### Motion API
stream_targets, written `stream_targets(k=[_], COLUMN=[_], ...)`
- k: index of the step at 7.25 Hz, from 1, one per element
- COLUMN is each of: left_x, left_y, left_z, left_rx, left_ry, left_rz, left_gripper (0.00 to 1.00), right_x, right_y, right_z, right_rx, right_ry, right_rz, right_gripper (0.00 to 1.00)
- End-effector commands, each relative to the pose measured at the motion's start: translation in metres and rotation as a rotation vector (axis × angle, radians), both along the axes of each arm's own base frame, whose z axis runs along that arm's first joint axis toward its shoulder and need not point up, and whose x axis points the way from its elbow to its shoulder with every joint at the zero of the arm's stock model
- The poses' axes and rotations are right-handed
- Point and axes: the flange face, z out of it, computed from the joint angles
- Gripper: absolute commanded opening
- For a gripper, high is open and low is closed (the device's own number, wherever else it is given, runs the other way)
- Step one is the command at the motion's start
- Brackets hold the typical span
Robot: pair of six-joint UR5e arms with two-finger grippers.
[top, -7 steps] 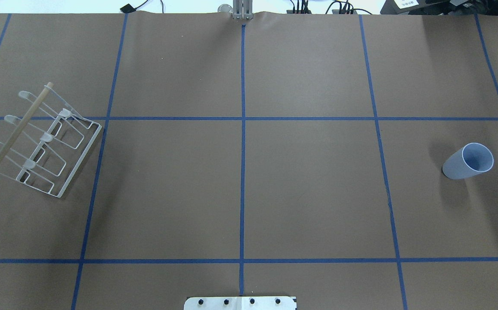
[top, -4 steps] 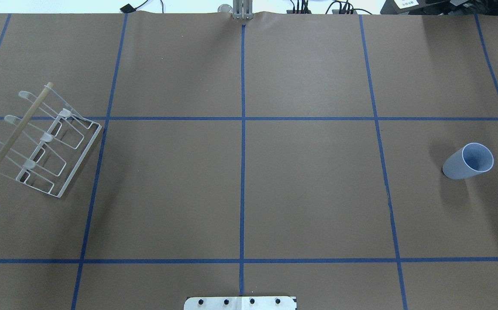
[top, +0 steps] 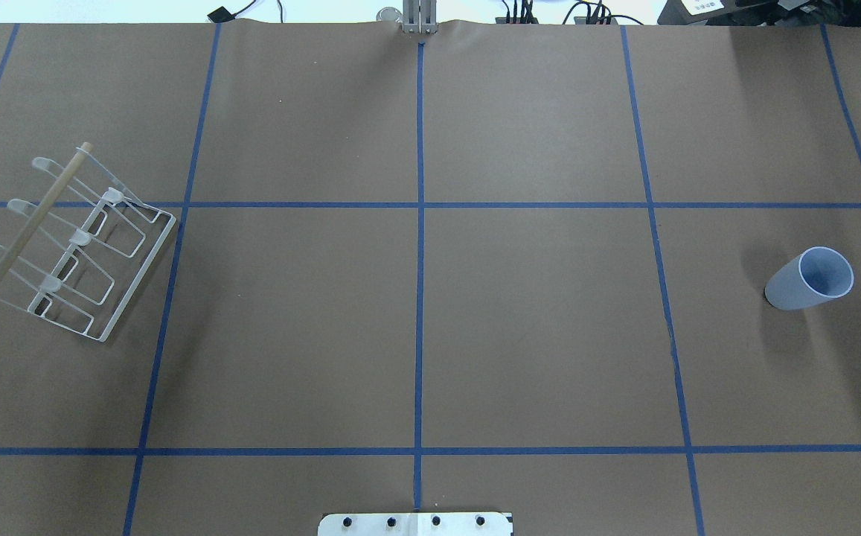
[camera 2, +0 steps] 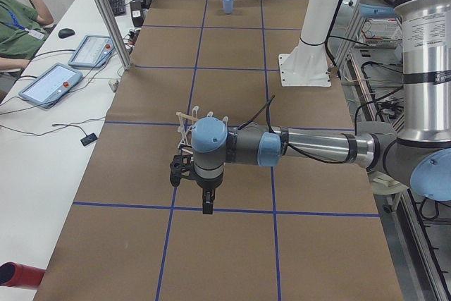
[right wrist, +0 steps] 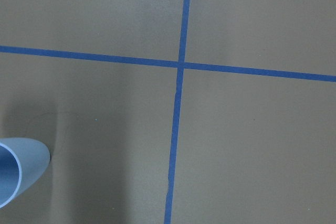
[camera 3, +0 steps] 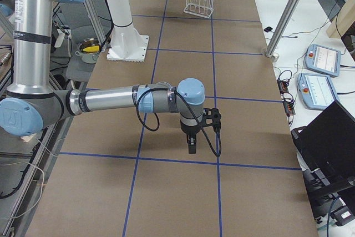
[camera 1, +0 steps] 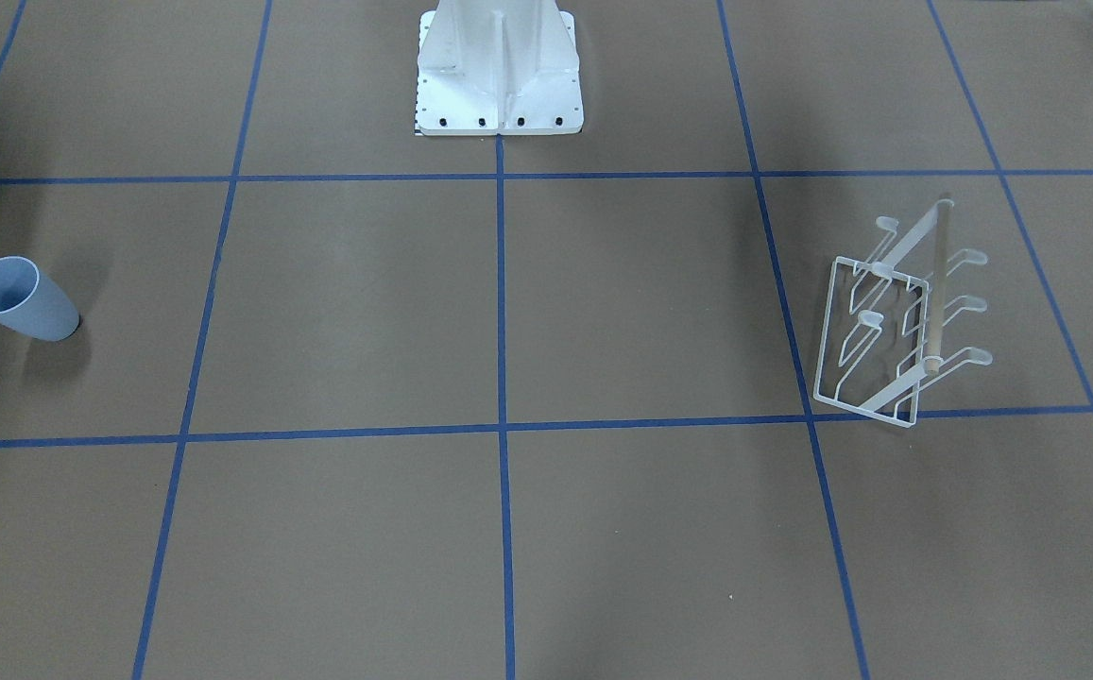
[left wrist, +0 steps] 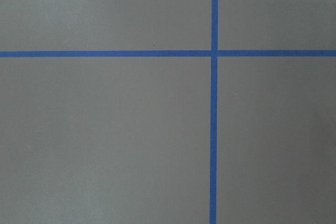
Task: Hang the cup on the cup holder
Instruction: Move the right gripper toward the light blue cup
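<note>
Cup point(right wrist: 21, 169): in the right wrist view, cut off by the left edge; only part of its rim and wall shows.
Cup holder point(camera 2: 184, 123): in the left-end view, its lower part is hidden behind the near arm's wrist.
Left tool point(camera 2: 206, 202): small and dark; finger spacing unreadable.
Right tool point(camera 3: 192, 144): small and dark; finger spacing unreadable.
Robot base point(top: 415, 524): cut by the overhead view's bottom edge.

Holds left arm point(camera 2: 310, 147) level, left gripper point(camera 2: 206, 206) pointing to 6 o'clock. Holds right arm point(camera 3: 111, 99) likewise, right gripper point(camera 3: 192, 147) to 6 o'clock. Cannot judge how wide either stands.
</note>
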Motion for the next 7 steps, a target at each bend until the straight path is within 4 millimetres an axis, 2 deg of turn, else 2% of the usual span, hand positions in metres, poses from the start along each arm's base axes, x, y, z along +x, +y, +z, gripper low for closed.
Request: stream_targets(k=[1,3,4,5,6,7], left_x=[0.001,0.004,0.014,0.015,0.015,0.015], left_y=[-0.024,-0.045,-0.048,-0.044,-0.041,-0.041], left_z=[-0.029,-0.055,-0.051,-0.048,-0.050,-0.050], left_rx=[0.061,0.103,0.096,0.090,0.092,0.092], left_ry=[-0.001,-0.014,-0.017,-0.014,-0.006,-0.008], left_rz=[0.000,0.001,0.025,0.024,0.024,0.024], left_gripper=[0.99,0.99,0.99,0.99,0.99,0.99], right_x=[-0.013,-0.031,-0.054,-0.085,-0.106,-0.121], right_y=[-0.008,-0.018,-0.019,-0.022,-0.026,-0.026], right_z=[-0.011,-0.015,-0.021,-0.026,-0.030,-0.022], right_rx=[0.026,0.023,0.031,0.031,0.010,-0.007], right_ry=[-0.090,-0.176,-0.192,-0.190,-0.191,-0.195], right_rz=[-0.011,-0.048,-0.098,-0.161,-0.162,-0.170], right_gripper=[1.00,1.00,1.00,1.00,1.00,1.00])
